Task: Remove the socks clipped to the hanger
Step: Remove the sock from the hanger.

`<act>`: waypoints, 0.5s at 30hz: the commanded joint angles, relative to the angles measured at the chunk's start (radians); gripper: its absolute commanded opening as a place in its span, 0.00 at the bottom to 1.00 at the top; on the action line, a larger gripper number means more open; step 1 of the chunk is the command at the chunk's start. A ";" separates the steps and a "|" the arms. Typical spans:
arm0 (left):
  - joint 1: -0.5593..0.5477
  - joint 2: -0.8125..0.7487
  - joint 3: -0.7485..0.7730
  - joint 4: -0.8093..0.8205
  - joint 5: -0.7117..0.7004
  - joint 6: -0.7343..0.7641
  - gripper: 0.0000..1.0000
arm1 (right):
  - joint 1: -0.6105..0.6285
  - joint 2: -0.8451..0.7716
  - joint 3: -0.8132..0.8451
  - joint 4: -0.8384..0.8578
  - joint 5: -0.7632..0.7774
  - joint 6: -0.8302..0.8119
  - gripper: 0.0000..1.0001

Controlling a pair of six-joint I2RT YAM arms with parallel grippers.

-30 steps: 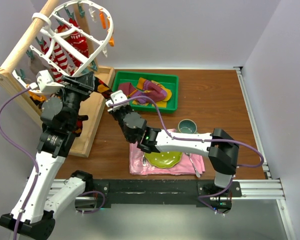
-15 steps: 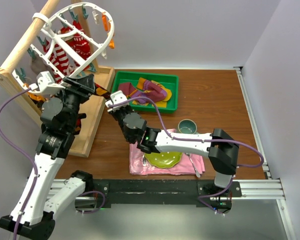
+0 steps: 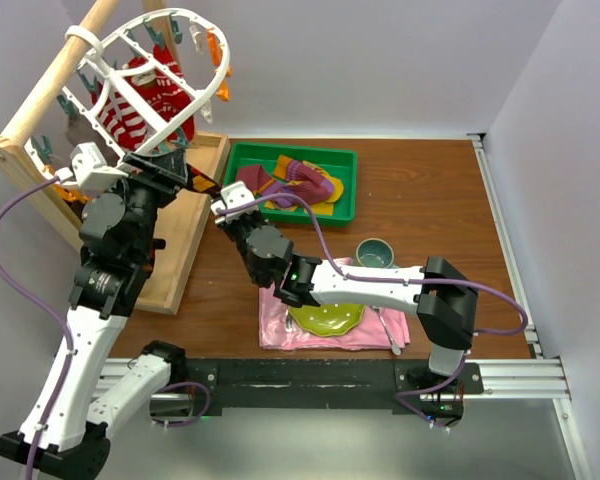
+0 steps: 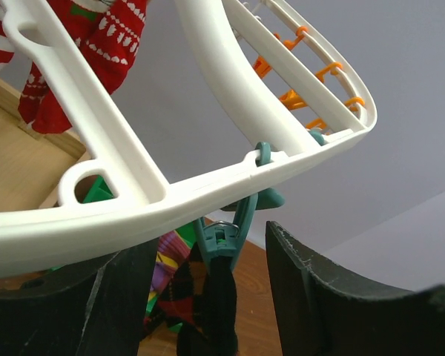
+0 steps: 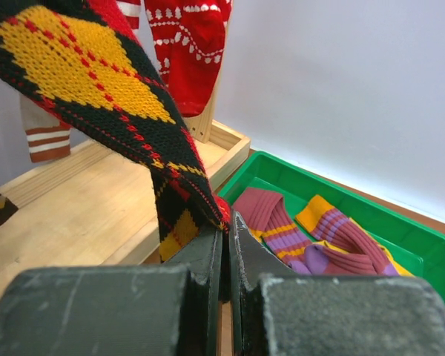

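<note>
The white oval hanger hangs from the pole at the top left, with a red-and-white sock clipped inside; its rim crosses the left wrist view. A teal clip on that rim grips the dark argyle sock. My left gripper is open, one finger on each side of the clip and sock top. My right gripper is shut on the argyle sock's lower end, which stretches up to the left. In the top view the right gripper sits just below the left gripper.
The wooden rack base and its pole stand at the left. A green tray behind holds maroon, yellow and purple socks. A pink napkin with a yellow-green plate and a teal cup lie in front.
The hanger's near rim and the left gripper have hardly moved. The right gripper has stayed put, still holding the argyle sock.
</note>
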 commanded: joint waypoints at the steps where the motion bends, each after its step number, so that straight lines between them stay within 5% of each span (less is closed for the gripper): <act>1: 0.005 0.022 0.040 0.081 -0.022 -0.017 0.63 | 0.013 -0.024 0.023 0.059 0.024 -0.010 0.00; 15: 0.005 0.015 0.012 0.138 -0.051 -0.011 0.45 | 0.013 -0.035 0.010 0.067 0.028 -0.021 0.00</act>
